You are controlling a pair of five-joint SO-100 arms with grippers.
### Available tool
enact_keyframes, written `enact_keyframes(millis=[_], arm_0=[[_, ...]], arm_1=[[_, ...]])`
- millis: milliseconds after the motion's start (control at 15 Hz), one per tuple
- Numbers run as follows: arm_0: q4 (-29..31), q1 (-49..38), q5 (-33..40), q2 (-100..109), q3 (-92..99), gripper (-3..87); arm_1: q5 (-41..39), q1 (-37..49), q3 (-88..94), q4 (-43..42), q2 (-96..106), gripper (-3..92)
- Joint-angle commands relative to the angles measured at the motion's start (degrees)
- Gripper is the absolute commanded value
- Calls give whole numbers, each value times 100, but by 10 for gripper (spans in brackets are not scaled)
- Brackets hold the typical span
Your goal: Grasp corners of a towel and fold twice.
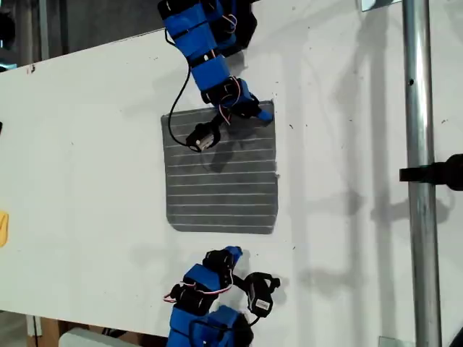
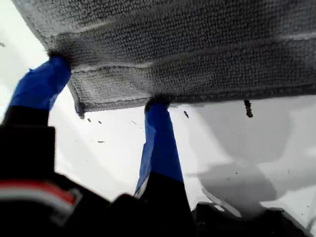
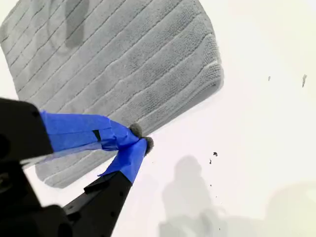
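Exterior view: one towel lies flat on the white table, all four corners showing. Two arms. My first gripper sits on the towel's far corner at the exterior view's right. My second gripper is just off the near edge, not touching.

First wrist view: my first gripper has its jaws spread wide, two blue fingertips against the towel edge, one of them at the corner.

Second wrist view: my second gripper has its jaws pressed together with nothing held, tips at the towel edge; one corner shows nearby.
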Motion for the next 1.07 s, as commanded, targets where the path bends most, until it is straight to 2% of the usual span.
enact_keyframes(millis=[0, 67, 133, 400, 533, 667, 733, 867, 1000], arm_0=[[35, 132, -44, 18, -378, -29], [44, 123, -62, 9, -396, -29], [88, 123, -114, -18, -404, -29], [431, 185, -44, -624, -1046, -20], [554, 211, 439, -1230, -1898, 104], [940, 211, 1151, -2171, -3120, 198], [1151, 176, 1397, -2593, -3568, 211], [1099, 185, 1881, -3234, -3929, 217], [1011, 343, 1951, -4017, -4289, 211]], arm_1=[[-44, 44, -70, -141, 79, 140], [9, 44, -105, -176, 70, 20], [35, 0, -132, -237, 88, -3], [44, -53, -158, -387, 158, -3], [9, -62, -149, -448, 158, -3], [-18, -62, -141, -475, 167, -3], [-18, -35, -141, -475, 167, -3], [-18, 18, -141, -475, 185, -3], [-18, 79, -123, -475, 193, -3]])
